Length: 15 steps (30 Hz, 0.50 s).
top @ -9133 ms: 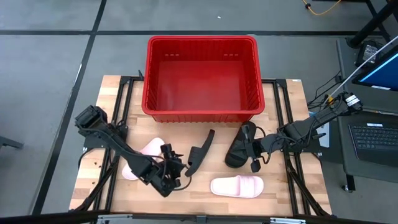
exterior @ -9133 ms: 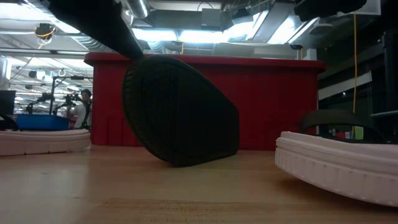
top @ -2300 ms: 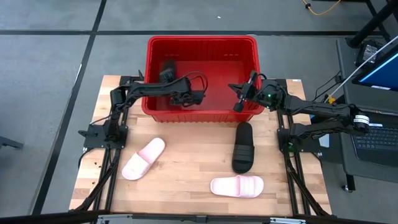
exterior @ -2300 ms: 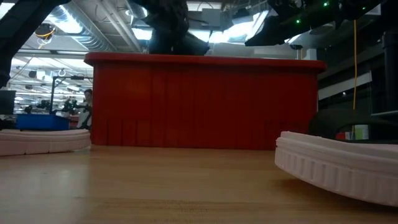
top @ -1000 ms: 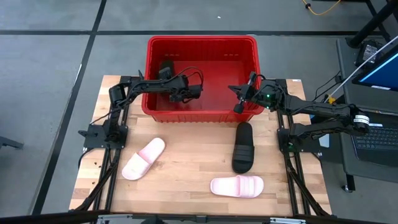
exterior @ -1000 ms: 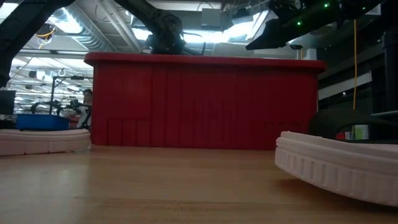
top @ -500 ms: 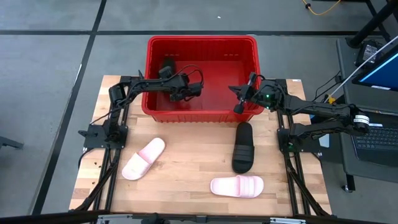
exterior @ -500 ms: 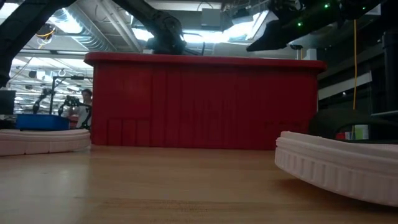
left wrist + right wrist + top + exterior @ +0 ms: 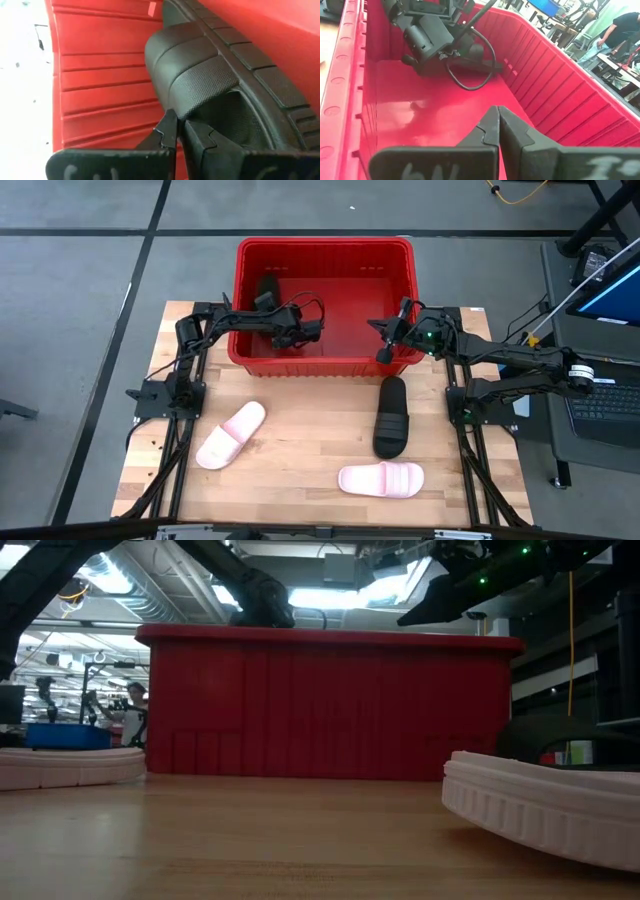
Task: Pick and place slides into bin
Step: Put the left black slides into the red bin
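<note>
The red bin point(image 9: 325, 250) stands at the table's far side. My left gripper point(image 9: 276, 308) reaches down inside its left half, shut on a black slide point(image 9: 268, 286) near the far left corner. My right gripper point(image 9: 383, 346) hangs shut and empty over the bin's near right rim. A second black slide point(image 9: 390, 416) lies sole down on the table in front of the bin. Two pale pink slides lie sole down too, one at the near left point(image 9: 230, 435) and one at the near right point(image 9: 381, 478). My left gripper pinches the edge of the black slide's wide strap point(image 9: 186, 112) between its two fingertips point(image 9: 170, 131). The fingers slant down into the bin toward its far left corner. The slide's sole point(image 9: 250, 65) lies along the bin's floor; whether it rests there I cannot tell.
The bin's ribbed left wall point(image 9: 100, 90) is close beside the held slide. In the low view the bin's near wall point(image 9: 330, 705) hides its inside. The bin's right half point(image 9: 430, 110) has free floor. A person stands in the room beyond point(image 9: 620, 25).
My left gripper has shut on the black slide and carried it from the table into the bin. My right gripper has risen and moved to the bin's near right rim.
</note>
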Available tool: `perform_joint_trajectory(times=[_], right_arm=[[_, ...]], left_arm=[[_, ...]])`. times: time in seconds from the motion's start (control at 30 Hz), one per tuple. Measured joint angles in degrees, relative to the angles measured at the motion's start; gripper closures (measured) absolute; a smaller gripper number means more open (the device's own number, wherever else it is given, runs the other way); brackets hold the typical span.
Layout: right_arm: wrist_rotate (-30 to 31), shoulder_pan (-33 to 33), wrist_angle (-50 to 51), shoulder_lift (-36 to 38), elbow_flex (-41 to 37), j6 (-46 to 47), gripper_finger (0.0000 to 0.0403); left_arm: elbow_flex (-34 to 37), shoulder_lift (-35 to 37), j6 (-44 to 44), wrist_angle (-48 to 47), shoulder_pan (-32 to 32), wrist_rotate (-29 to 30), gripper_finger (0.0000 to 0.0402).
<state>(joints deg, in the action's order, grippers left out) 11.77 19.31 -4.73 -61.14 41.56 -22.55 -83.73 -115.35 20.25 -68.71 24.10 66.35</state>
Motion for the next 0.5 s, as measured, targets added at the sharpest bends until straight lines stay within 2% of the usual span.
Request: perform_joint_trajectory(times=[0.2, 0.3, 0.5], right_arm=[[0.00, 0.00, -0.02, 0.00, 0.00, -0.02, 0.0397], [0.00, 0.00, -0.04, 0.00, 0.00, -0.02, 0.0397], [0.00, 0.00, -0.06, 0.00, 0.00, -0.02, 0.0397]], left_arm=[[0.26, 0.00, -1.57, 4.15, 0.25, -0.41, 0.0398], [2.52, 0.02, -5.26, 8.88, 0.56, -2.07, 0.0398], [4.85, 0.02, -6.94, 10.43, 0.74, -1.64, 0.0398]])
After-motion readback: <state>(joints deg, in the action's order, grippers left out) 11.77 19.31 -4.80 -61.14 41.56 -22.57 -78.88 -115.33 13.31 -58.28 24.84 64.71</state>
